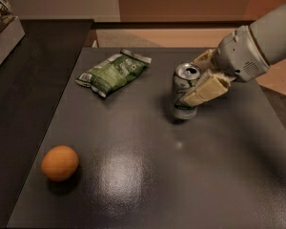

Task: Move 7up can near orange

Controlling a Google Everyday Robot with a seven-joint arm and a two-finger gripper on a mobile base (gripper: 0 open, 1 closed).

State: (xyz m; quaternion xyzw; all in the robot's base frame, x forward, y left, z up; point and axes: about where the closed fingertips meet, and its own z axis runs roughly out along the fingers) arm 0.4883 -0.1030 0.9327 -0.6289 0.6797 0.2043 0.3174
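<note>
As end effector clasps 7up can, mid-table

No word, brand or number can be read anywhere. The 7up can, standing at about 1 o'clock from the middle of the dark table, shows only dim green and pale marks low on its silver side, and these cannot be made out as letters. The gripper is at that can, one finger in front and one behind, clasping it and covering much of its label. The green snack bag, at 11 o'clock, bears white print that cannot be read.
</note>
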